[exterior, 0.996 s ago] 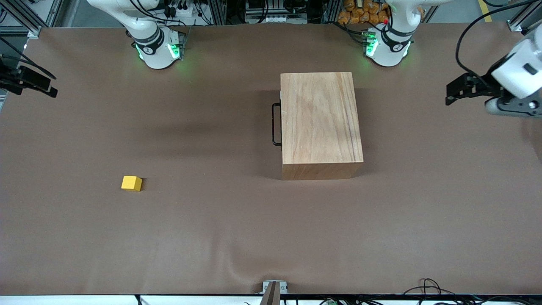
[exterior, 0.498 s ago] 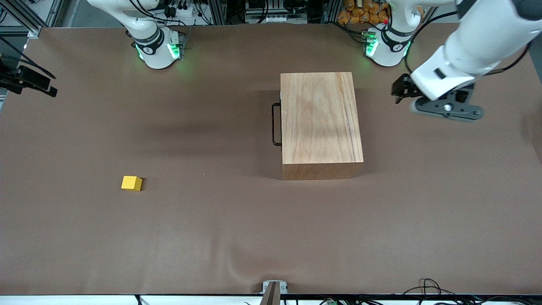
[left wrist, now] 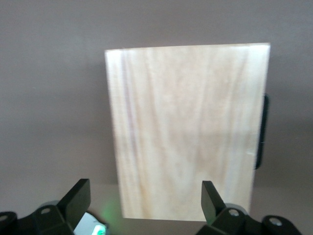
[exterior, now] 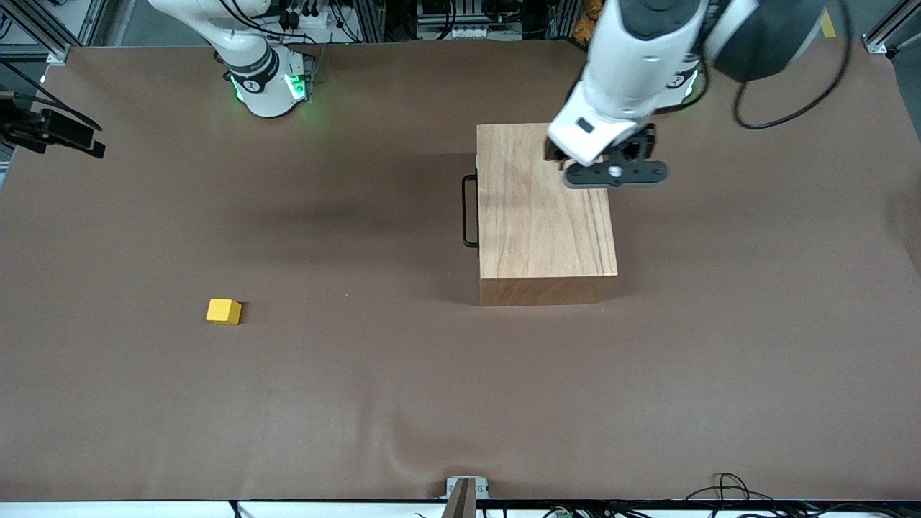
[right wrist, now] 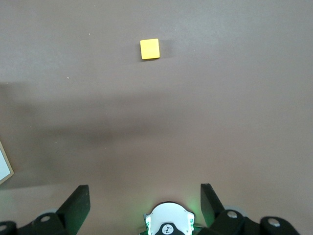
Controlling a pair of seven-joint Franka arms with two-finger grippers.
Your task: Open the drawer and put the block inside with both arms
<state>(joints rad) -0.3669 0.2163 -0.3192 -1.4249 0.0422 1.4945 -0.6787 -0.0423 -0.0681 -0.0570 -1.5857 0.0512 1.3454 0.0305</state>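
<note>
The wooden box (exterior: 547, 208) stands near the left arm's base. The drawer is shut, and its black wire handle (exterior: 469, 212) faces the right arm's end of the table. My left gripper (exterior: 601, 155) hangs open and empty above the box top. In the left wrist view the left gripper (left wrist: 145, 183) has its fingers wide apart over the box (left wrist: 186, 127) and the handle (left wrist: 264, 132). The yellow block (exterior: 224, 311) lies on the table toward the right arm's end, nearer the camera. My right gripper (right wrist: 144, 188) is open and empty, high up at the table's edge, off to the side of its own base, with the block (right wrist: 149, 49) below.
The brown mat (exterior: 403, 388) covers the whole table. The right arm's green-lit base (exterior: 268, 83) stands at the table's edge. A black part with cables (exterior: 54, 133) shows at the edge of the front view at the right arm's end. A box corner (right wrist: 4, 169) shows in the right wrist view.
My left arm has swung in from the left arm's end of the table to above the box top. The box, drawer and block have not moved. The right arm has hardly moved.
</note>
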